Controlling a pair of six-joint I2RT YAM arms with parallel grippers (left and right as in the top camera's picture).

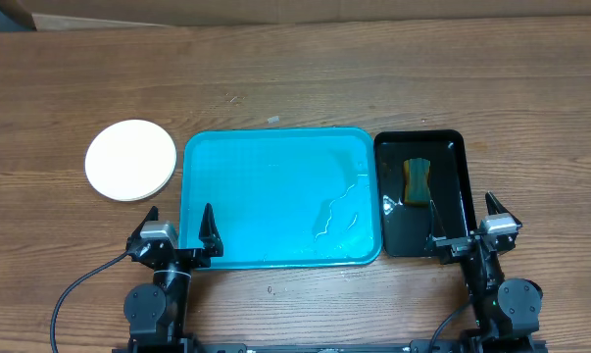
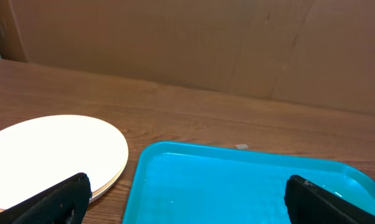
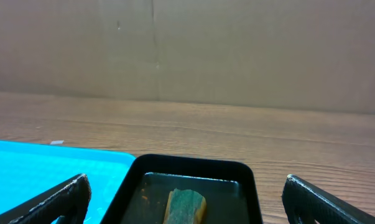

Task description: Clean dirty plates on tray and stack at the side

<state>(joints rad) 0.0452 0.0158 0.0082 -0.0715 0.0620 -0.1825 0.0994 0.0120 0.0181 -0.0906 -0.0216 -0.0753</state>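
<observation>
1 plate stack (image 1: 131,160), count unclear, nxt to tray (image 1: 266,196).

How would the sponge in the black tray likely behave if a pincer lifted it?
The sponge probably squashes rather than staying stiff, given its soft, waisted shape. The black tray around it looks wet, so it may be soaked, heavy and dripping. Lying flat, it should not roll.
</observation>
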